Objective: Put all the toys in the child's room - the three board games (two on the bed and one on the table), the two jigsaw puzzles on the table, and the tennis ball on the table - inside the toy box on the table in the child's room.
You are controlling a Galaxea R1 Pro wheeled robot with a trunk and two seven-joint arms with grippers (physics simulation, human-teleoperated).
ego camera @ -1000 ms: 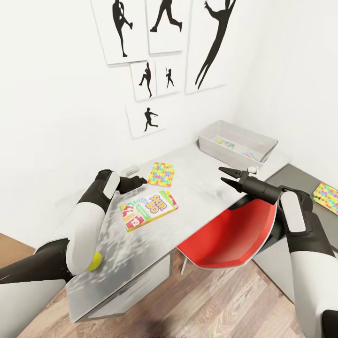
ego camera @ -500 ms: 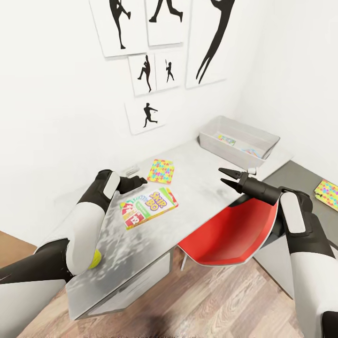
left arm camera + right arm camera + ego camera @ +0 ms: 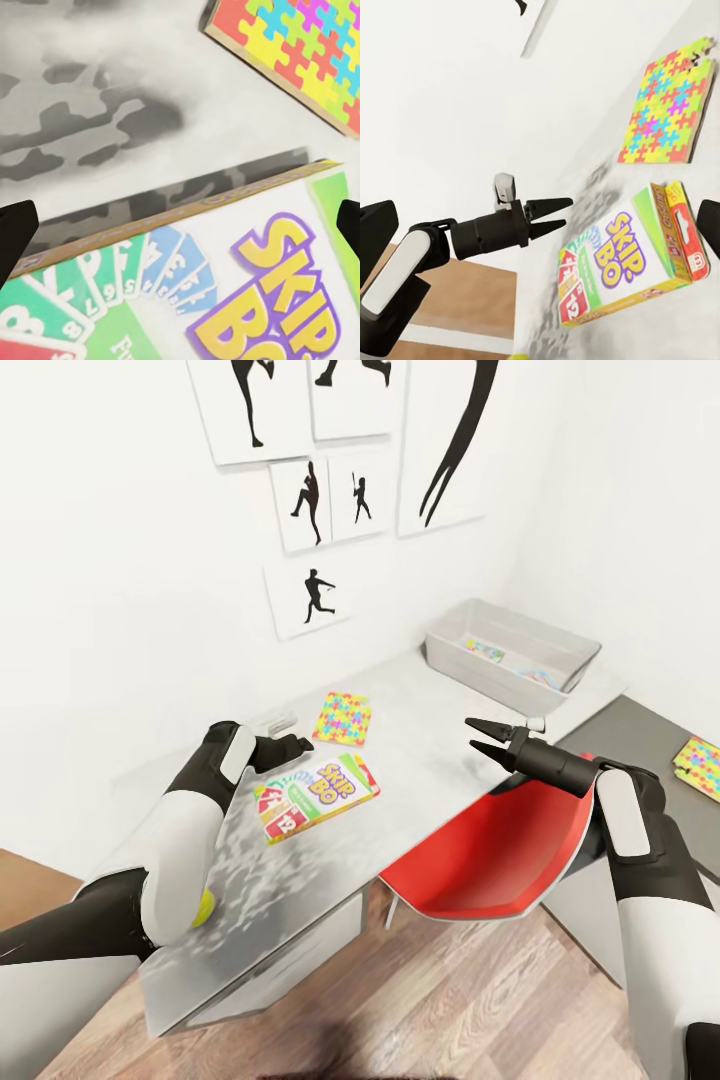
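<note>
The pale grey worktop point(image 3: 430, 730) runs along the white wall. At its far end stands the toy box point(image 3: 512, 657), with coloured items inside. A red chair point(image 3: 490, 850) is tucked under the near edge. The SKIP-BO box point(image 3: 316, 796) lies flat mid-worktop, a jigsaw puzzle point(image 3: 344, 718) just beyond it, another puzzle point(image 3: 698, 768) on the lower dark cabinet point(image 3: 640, 735). The left fingers point(image 3: 296, 743) hover spread above the SKIP-BO box; the right fingers point(image 3: 480, 738) hang parted, empty. A tennis ball point(image 3: 204, 908) peeks beside the left arm.
</note>
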